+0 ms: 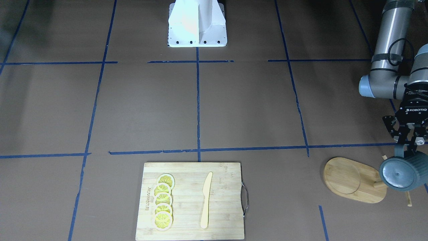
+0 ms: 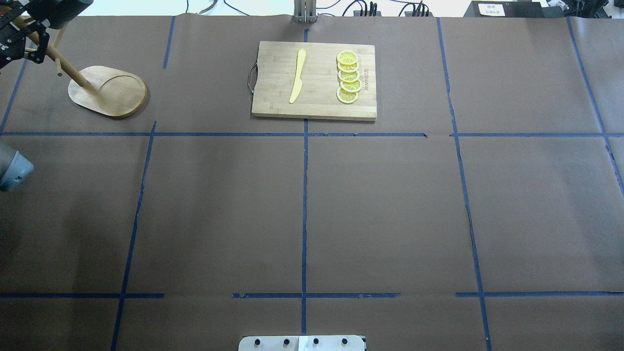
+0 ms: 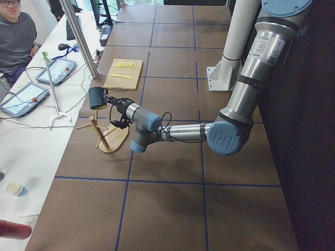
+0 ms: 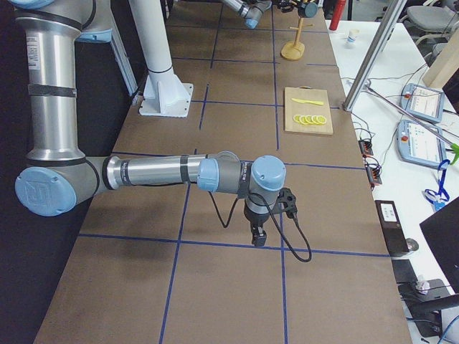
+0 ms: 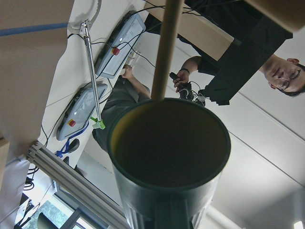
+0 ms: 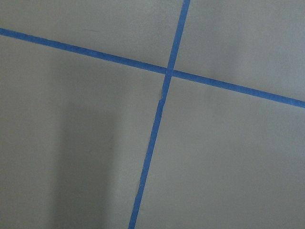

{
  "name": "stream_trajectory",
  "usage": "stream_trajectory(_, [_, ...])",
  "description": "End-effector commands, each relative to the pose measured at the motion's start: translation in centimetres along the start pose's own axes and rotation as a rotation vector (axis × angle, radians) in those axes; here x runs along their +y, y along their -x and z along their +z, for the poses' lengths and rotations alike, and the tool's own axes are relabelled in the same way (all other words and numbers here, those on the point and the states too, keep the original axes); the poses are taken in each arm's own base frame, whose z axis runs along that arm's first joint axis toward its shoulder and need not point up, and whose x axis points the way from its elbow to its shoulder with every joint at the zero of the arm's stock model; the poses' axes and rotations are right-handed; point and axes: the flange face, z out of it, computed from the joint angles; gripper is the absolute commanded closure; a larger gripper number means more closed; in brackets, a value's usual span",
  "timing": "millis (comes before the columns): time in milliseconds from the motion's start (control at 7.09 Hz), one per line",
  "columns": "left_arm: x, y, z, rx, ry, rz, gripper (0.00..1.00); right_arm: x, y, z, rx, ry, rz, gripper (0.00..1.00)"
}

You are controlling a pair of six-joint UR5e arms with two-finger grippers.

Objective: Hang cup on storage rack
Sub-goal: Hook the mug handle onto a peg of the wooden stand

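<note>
In the front view my left gripper (image 1: pixel 408 147) is clamped on the cup (image 1: pixel 401 174), which I hold off the table (image 1: pixel 250 110) on its side, its base towards the camera, over the post end of the rack (image 1: pixel 347 179). The board (image 1: pixel 192 174) with its lemon slices (image 1: pixel 163 201) and knife (image 1: pixel 206 200) lies well apart from them. From overhead, that gripper and the cup sit in the top left corner, over the rack's leaning post. The left side view shows the cup above the top of the rack. In the right side view my right gripper (image 4: pixel 258 240) points down at the table near a crossing of tape (image 4: pixel 215 240), far from the rack; I cannot tell whether its fingers are apart or together. My left wrist camera looks along the cup to its yellow-tinted inside, with a wooden rod of the rack running past the rim. My right wrist camera shows only table and tape.
</note>
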Motion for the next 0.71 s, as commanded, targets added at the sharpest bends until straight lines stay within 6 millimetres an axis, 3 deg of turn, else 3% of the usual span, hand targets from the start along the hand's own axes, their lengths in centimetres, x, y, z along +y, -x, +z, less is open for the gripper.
stream_trajectory(0, [-3.5,1.0,-2.5,-0.005,-0.012,0.0,1.0,0.0,0.0,0.0,0.0,-0.001,-0.001,0.0])
stream_trajectory(423, [-4.7,1.4,-3.2,-0.014,-0.038,-0.001,1.0,-0.1,0.1,-0.1,0.001,-0.003,-0.003,0.0])
stream_trajectory(564, [-4.8,1.5,-3.3,-0.016,-0.042,0.001,0.93,-0.1,0.2,-0.3,0.001,-0.005,-0.005,0.0])
